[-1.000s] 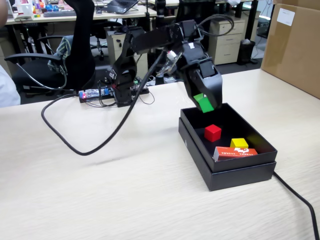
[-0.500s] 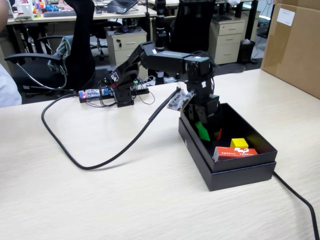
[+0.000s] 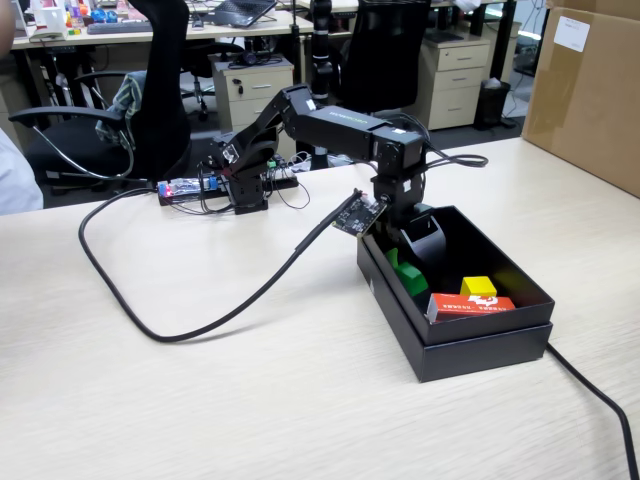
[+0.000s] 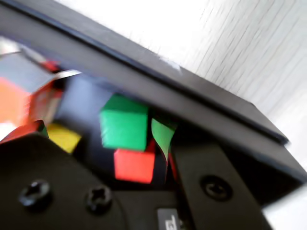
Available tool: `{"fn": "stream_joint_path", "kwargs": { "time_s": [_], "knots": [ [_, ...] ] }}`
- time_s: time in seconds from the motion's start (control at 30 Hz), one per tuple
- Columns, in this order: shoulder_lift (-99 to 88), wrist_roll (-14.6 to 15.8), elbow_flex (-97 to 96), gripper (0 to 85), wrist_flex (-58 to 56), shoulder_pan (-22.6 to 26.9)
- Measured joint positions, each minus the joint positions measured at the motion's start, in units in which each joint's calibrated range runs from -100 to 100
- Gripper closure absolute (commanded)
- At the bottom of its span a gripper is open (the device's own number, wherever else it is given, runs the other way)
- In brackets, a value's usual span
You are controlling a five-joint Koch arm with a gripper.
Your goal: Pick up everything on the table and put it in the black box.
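Fixed view: black hobby-arm gripper [image 3: 412, 252] reaches down into the shallow matte black box [image 3: 490, 335], at its far-left corner. The box sits on the light beige wood-grain tabletop [image 3: 200, 390], toward the right edge of the picture. Small bright green cube [image 3: 408, 275] lies inside the box against the left wall, just below the gripper's tip. Small yellow cube [image 3: 479, 286] further in, near the front wall. An orange-and-white flat packet [image 3: 470, 304] leans along the front wall, touching the yellow cube. Thick black cable [image 3: 190, 325] loops across the tabletop from the arm's base. Big brown cardboard carton [image 3: 585, 90] at the far right corner.

Wrist view: picture blurred. Green cube [image 4: 124, 122] sits between the jaws with visible gaps on either side; jaws parted, nothing clamped. A green-lined fingertip [image 4: 162, 136] stands just right of it, not touching. Small red cube [image 4: 135, 165] directly beneath the green one in the picture. Yellow cube [image 4: 63, 137] to the left, partly behind the black gripper body. Box wall [image 4: 192, 91] runs diagonally above; tabletop [image 4: 259, 52] beyond it.
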Motion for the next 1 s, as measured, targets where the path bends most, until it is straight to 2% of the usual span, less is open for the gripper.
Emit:
{"fn": "stream_joint_path", "kwargs": {
  "time_s": [0.3,0.5,0.6,0.67,0.73,0.77,1.0],
  "knots": [
    [-34.95,0.0,-0.37,41.1,-0.08,-2.34],
    [-56.05,-0.2,-14.42,38.4,0.15,-6.11],
    [-67.96,-0.2,-27.29,38.4,3.95,-9.62],
    [-82.2,-0.1,-47.19,38.3,14.01,-11.67],
    [-90.74,-0.34,-59.42,37.8,20.52,-11.97],
    [-99.42,-0.39,-71.47,37.6,24.93,-12.01],
    [-116.38,-0.59,-89.09,35.9,32.91,-12.26]
  ]
}}
